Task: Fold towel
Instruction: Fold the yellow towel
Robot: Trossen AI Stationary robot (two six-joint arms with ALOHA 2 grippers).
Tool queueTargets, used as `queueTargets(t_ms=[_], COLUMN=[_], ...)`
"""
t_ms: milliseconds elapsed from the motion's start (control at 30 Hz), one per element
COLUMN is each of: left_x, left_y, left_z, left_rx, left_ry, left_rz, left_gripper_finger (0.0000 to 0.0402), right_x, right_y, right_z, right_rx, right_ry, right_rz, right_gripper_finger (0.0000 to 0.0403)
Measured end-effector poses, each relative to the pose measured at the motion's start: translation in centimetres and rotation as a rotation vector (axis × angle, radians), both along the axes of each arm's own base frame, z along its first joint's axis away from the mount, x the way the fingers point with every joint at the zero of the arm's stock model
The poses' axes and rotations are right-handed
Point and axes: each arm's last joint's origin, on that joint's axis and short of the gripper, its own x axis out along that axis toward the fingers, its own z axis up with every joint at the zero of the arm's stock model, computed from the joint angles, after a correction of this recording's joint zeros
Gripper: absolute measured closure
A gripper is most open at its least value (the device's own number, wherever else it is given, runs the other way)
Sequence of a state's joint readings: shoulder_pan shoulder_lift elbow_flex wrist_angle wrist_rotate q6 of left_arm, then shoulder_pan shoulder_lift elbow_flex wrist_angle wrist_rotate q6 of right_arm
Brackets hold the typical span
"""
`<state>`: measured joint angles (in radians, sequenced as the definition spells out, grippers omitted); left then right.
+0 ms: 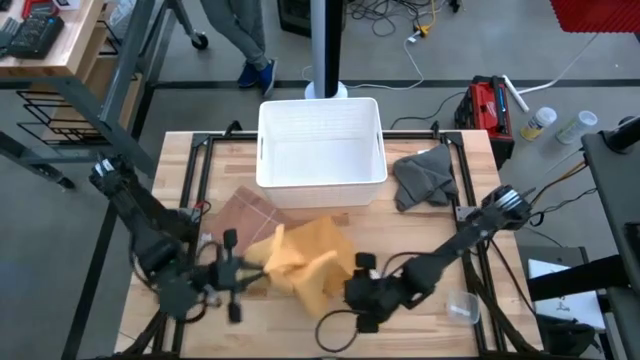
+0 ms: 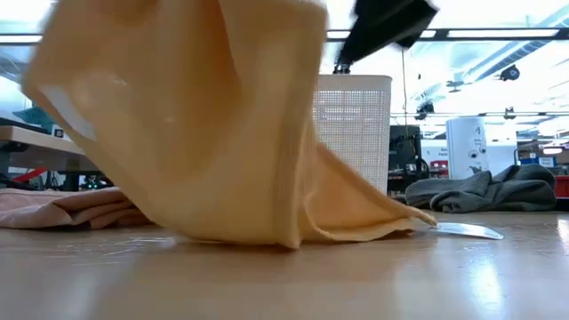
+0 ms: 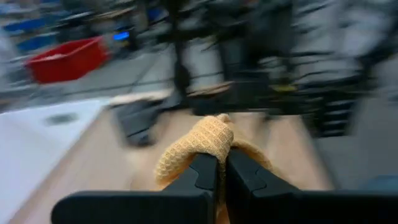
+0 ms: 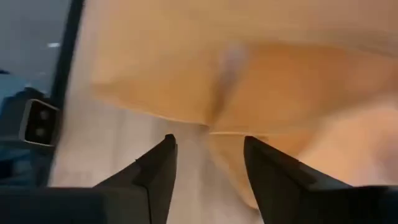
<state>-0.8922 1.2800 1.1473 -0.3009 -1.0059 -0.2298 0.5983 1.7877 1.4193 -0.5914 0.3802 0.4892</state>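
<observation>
A yellow towel (image 1: 305,260) lies crumpled at the middle of the table. One end is raised, and in the low view it hangs as a wide sheet (image 2: 178,116) whose lower edge (image 2: 356,227) rests on the wood. My left gripper (image 1: 250,270) is shut on the towel's left end. My right gripper (image 1: 347,290) stands open at the towel's right side, and in its wrist view the towel (image 4: 249,81) lies just beyond the fingertips (image 4: 163,149). My left gripper pinches a bunched fold of the towel (image 3: 208,140) between its two fingers (image 3: 202,171), coming roughly level from the table's left. The bunch bulges out past the fingertips. The held end is lifted, and the rest of the towel trails down onto the table.
A white basket (image 1: 320,140) stands at the far middle. A brownish-pink cloth (image 1: 245,210) lies left of the towel, and a grey cloth (image 1: 425,178) lies at the far right. A small clear plastic piece (image 1: 462,305) sits near the right front. A person's legs (image 1: 250,45) show beyond the table.
</observation>
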Motion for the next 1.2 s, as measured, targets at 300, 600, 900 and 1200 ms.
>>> queueTargets(t_ms=[300,600,900,1200], left_x=[0.5,1.6,1.6,1.6], left_y=[-4.0,-5.3,-5.4,-5.4], left_z=[-0.7,0.1,0.4,0.2], left_rx=[0.055,0.07,0.063,0.07], left_ry=[0.086,0.103,0.102,0.108], left_rz=[-0.181,-0.189,-0.191,-0.189], left_gripper_finger=[0.04,0.04,0.04,0.04], right_x=[-0.1,3.6,3.9,0.6], right_y=[1.4,0.6,0.5,-0.3], right_z=[5.2,3.9,1.0,0.5], right_rx=[-0.148,-0.055,-0.035,-0.102], right_ry=[-0.414,-0.502,-0.346,-0.061], right_rz=[0.023,0.13,0.149,0.122], right_gripper_finger=[0.022,0.0219,0.0219,0.0219])
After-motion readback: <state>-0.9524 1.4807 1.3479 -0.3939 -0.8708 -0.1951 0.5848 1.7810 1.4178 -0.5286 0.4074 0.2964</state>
